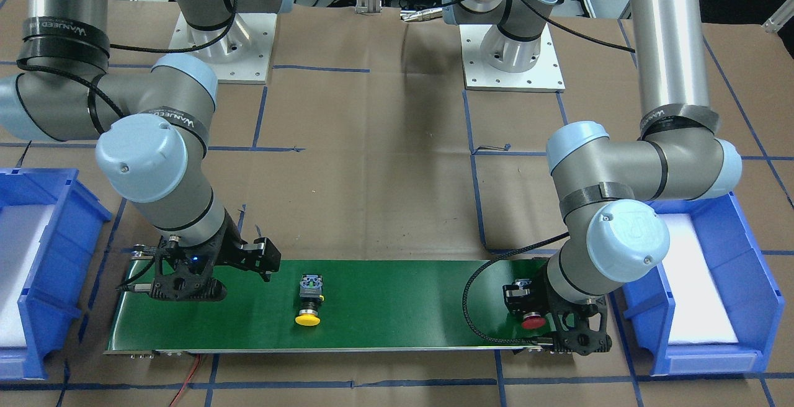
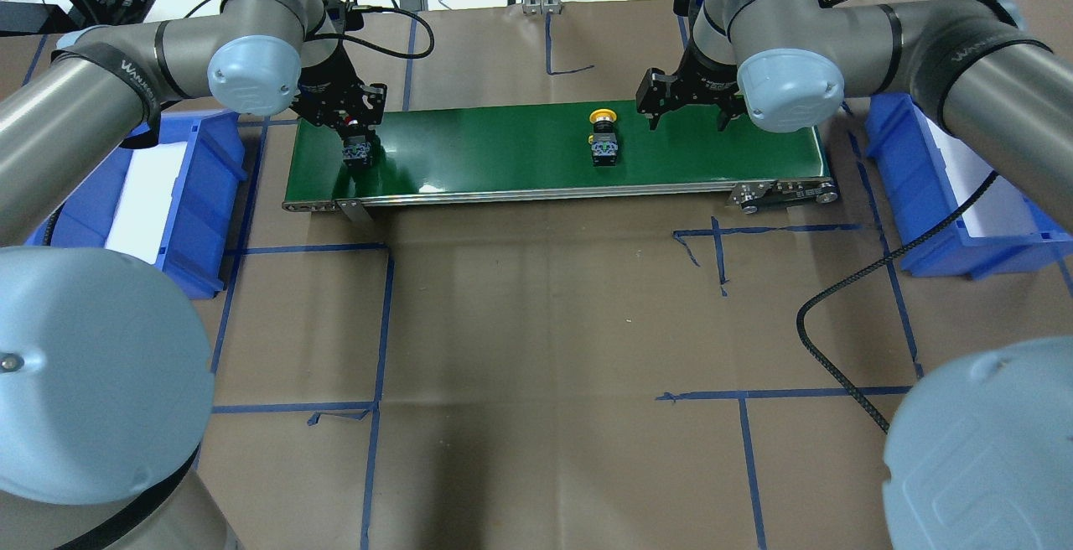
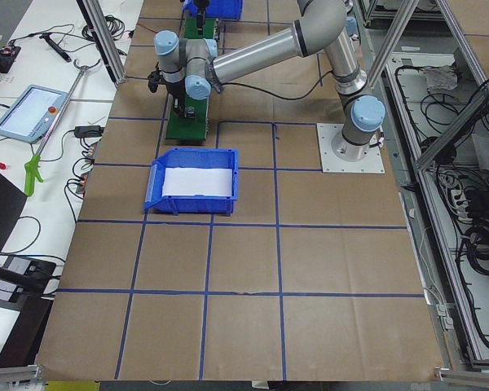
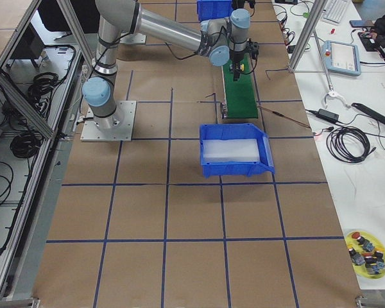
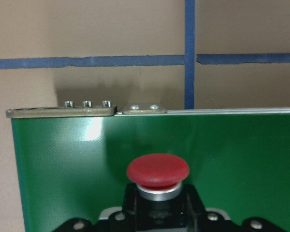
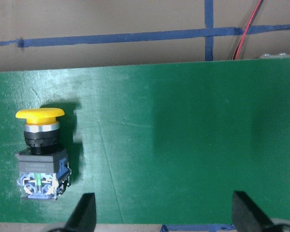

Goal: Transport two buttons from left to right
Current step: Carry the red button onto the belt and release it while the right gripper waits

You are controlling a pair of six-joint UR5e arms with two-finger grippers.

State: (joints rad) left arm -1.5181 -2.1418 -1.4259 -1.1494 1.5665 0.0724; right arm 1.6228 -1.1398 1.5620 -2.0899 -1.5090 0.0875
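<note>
Belt (image 1: 397, 295) looks glossy, paper cover (image 1: 372, 196) matt, yellow button (image 1: 308, 303) plastic

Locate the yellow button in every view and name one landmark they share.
Front-facing: yellow button on the green belt, left of centre.
Overhead: on the belt, right of centre.
Exterior left: too small to tell.
Exterior right: too small to tell.
Left wrist: absent; only the red button shows.
Right wrist: lower left, cap upward.
Shared landmark: the green belt.

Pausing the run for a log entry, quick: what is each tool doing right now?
Left tool: closed on the red push-button.
Right tool: open, empty.
</note>
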